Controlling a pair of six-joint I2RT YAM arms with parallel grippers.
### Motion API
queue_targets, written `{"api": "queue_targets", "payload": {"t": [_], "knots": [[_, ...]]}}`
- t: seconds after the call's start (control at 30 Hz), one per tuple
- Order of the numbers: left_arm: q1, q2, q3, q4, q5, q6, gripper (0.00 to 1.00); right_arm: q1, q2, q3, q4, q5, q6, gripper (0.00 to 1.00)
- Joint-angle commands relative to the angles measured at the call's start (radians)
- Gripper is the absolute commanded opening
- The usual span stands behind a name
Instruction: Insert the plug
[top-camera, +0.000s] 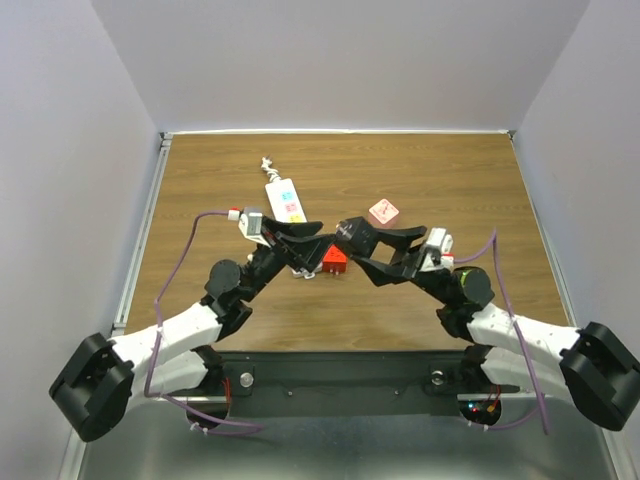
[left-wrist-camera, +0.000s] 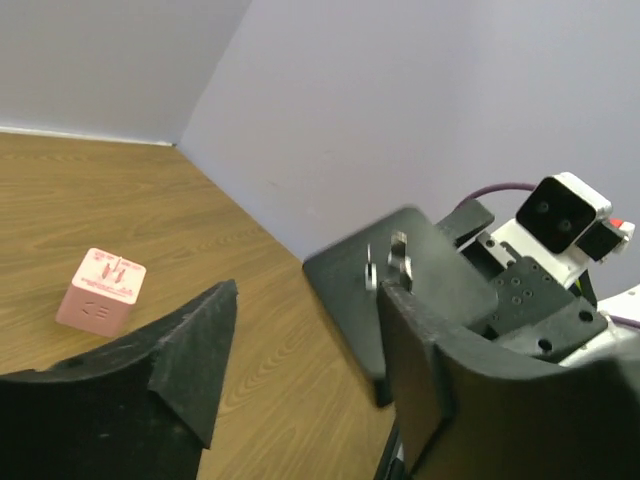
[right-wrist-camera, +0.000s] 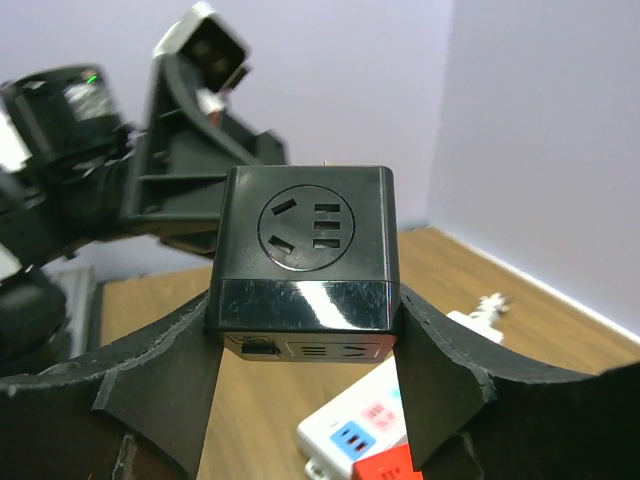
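A black plug cube (right-wrist-camera: 303, 240) is being clamped between the fingers of the right gripper (right-wrist-camera: 303, 312). It is being held above the table (top-camera: 450, 180), with its socket face turned to the right wrist camera. The left gripper (left-wrist-camera: 305, 320) is being held with its fingers (left-wrist-camera: 185, 350) apart, gripping nothing. The metal prongs (left-wrist-camera: 398, 262) of the cube are being pointed toward it, just beside one finger; whether contact is being made cannot be told. The white power strip (top-camera: 284, 198) is lying on the table behind the grippers, with a pink cube (top-camera: 383, 211) and a red block (top-camera: 335, 260) near them.
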Motion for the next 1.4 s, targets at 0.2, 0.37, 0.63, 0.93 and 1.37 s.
{"api": "queue_targets", "payload": {"t": [0.2,0.37,0.63,0.93,1.37], "knots": [[0.025,-0.219,0.013,-0.250,-0.289,0.225,0.87,-0.007,-0.127,0.140,-0.208,0.180,-0.034,0.00],[0.063,-0.189,0.039,-0.342,-0.482,0.323,0.87,-0.007,0.005,0.372,-0.623,0.161,-0.042,0.00],[0.177,0.008,0.056,-0.310,-0.508,0.336,0.87,-0.007,0.283,0.717,-1.022,0.128,-0.022,0.00],[0.269,0.101,0.049,-0.263,-0.435,0.348,0.86,-0.043,0.625,1.128,-1.436,0.043,-0.051,0.00],[0.428,0.187,0.058,-0.191,-0.197,0.306,0.87,-0.069,0.964,1.622,-1.973,-0.074,-0.133,0.00]]}}
